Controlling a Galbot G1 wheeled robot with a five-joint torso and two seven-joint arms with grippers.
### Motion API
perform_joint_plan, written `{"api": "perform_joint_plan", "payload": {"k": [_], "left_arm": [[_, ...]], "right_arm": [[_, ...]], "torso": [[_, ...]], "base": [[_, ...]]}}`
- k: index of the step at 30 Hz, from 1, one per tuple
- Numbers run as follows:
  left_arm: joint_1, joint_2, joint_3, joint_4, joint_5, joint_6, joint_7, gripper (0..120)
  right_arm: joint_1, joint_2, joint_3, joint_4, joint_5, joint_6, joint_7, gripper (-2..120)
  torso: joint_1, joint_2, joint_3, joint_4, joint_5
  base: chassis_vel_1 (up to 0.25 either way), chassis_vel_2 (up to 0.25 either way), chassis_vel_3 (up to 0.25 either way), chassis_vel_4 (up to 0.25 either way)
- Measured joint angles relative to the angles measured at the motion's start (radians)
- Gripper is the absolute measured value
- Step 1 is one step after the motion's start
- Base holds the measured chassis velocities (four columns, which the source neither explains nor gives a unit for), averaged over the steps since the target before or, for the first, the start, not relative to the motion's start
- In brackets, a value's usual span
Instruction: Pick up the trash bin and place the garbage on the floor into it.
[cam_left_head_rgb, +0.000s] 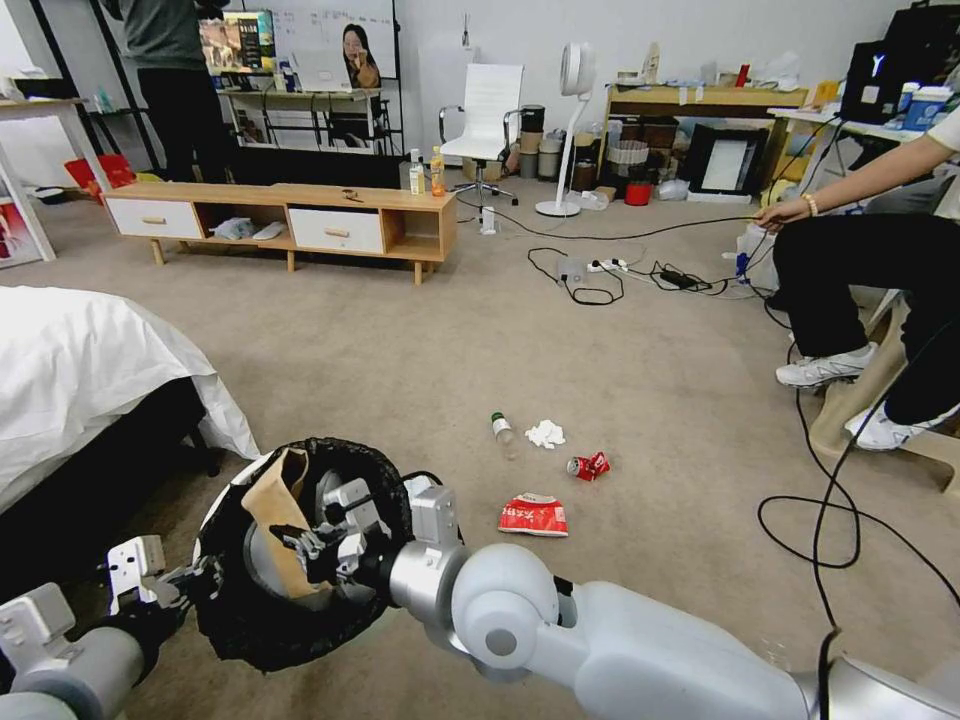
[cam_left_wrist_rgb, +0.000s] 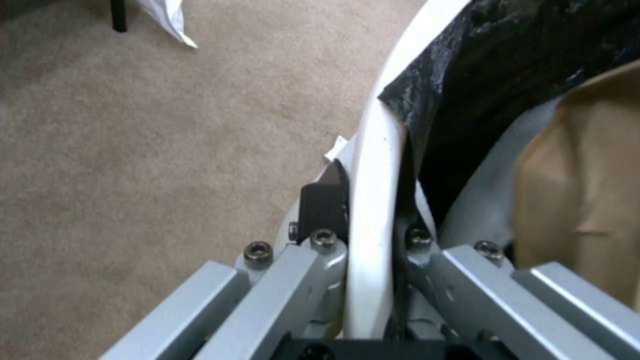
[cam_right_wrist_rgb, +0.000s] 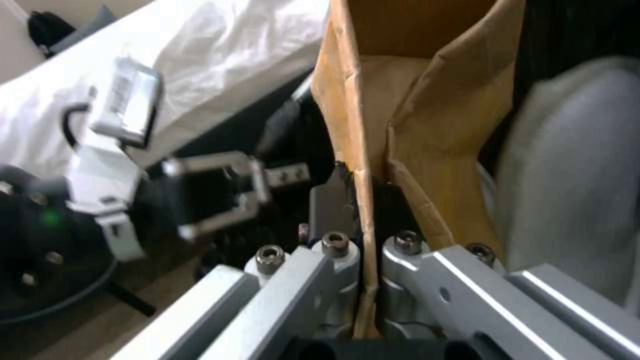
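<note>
My left gripper is clamped on the white rim of the trash bin, one finger outside the wall and one inside against the black bag. I hold the bin low in front of me, just beside the corner of the bed, whose white sheet hangs close to its far side. My right gripper reaches into the mouth of the bin, fingers pinched together on the edge of the brown cardboard piece, which stands upright inside. Open floor lies ahead. On it, well apart from the bin, lie the snack packet, the crushed can, a tissue and the small bottle. Black cables loop across the carpet to my right.
</note>
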Motion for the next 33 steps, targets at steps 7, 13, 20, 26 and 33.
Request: {"api": "perform_joint_plan", "payload": {"k": [7,13,20,26,33], "left_arm": [[-0.002,-0.001,0.003,0.009,0.003,0.000,0.000,2],[-0.005,-0.002,0.005,0.013,0.004,0.000,0.000,2],[-0.005,-0.002,0.008,0.021,0.010,0.000,0.000,2],[-0.005,-0.002,0.008,0.022,0.011,0.000,0.000,2],[-0.005,-0.004,0.007,0.029,0.016,0.000,0.001,2]], "right_arm": [[-0.008,-0.023,0.003,0.009,-0.008,0.000,-0.002,5],[-0.005,-0.039,0.012,0.027,-0.007,-0.001,-0.003,25],[0.009,-0.050,0.034,0.056,0.008,-0.005,0.000,56],[0.016,-0.056,0.044,0.074,0.017,-0.010,0.005,72],[0.018,-0.082,0.077,0.110,0.022,-0.013,0.010,96]], "torso": [[0.000,0.000,0.000,0.0000,0.0000],[0.000,0.000,0.000,0.0000,0.0000],[0.000,0.000,0.000,0.0000,0.0000],[0.000,0.000,0.000,0.0000,0.0000],[0.000,0.000,0.000,0.0000,-0.0001]], "base": [[0.000,0.000,0.000,0.000],[0.000,0.000,0.000,0.000],[0.000,0.000,0.000,0.000],[0.000,0.000,0.000,0.000],[0.000,0.000,0.000,0.000]]}}
